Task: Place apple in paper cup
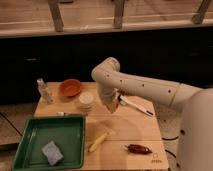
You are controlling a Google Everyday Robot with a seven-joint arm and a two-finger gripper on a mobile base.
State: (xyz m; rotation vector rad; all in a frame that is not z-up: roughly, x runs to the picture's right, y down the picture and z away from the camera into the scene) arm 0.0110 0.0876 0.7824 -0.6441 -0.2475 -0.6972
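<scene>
In the camera view, the task is sitting partway through, as far as can be judged. The gripper (111,108) is hanging from the white arm above the table (136,128), just to the right of the paper cup (86,101) and not over its mouth. Its fingers are pressing together on a small orange-tinted lump that is most likely the apple (113,104). No such fruit is lying anywhere on the tabletop, so the pick-up is looking done. What is remaining, by this reading, is shifting the fruit over the cup, lowering it and letting go.

The cup is standing upright near the left-middle of the table and is showing only a pale interior, with nothing orange inside. Behind it and to the left, the orange bowl (70,88) is appearing empty. A clear bottle (44,91) is standing at the far left edge. The green tray (50,119) is occupying the near left corner and is carrying a grey-blue sponge (52,152) and nothing else visible. A yellow stick (98,142) is lying just right of the tray, a dark red sausage-like item (138,148) is resting near the front edge, and a slim utensil (135,105) is lying behind the arm.
</scene>
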